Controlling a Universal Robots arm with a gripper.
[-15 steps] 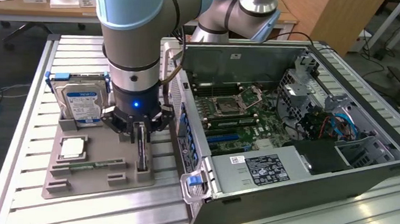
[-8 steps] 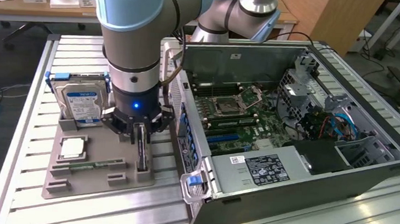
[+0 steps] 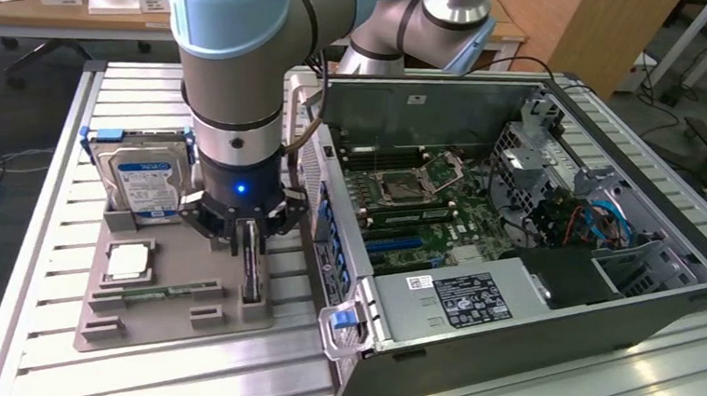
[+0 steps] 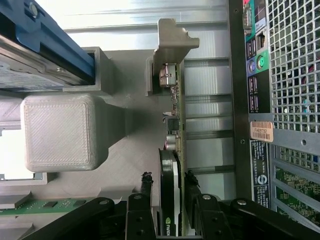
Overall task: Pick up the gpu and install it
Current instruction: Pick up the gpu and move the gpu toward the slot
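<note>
Wrist view: my gripper [image 4: 168, 177] is part shut astride the one gpu [image 4: 175, 120], which stands on its side at the edge of the tray [image 4: 130, 150] beside the case [image 4: 295, 75].

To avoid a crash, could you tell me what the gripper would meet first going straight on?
Probably the graphics card, standing on edge in the grey holder right below the gripper; depth is unclear.

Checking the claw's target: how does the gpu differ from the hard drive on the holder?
The gpu is a thin dark card on edge, with the claw astride it. The hard drive is thicker and silver, has a blue-white label, and stands clear of the claw. Both stand in the grey holder.
</note>
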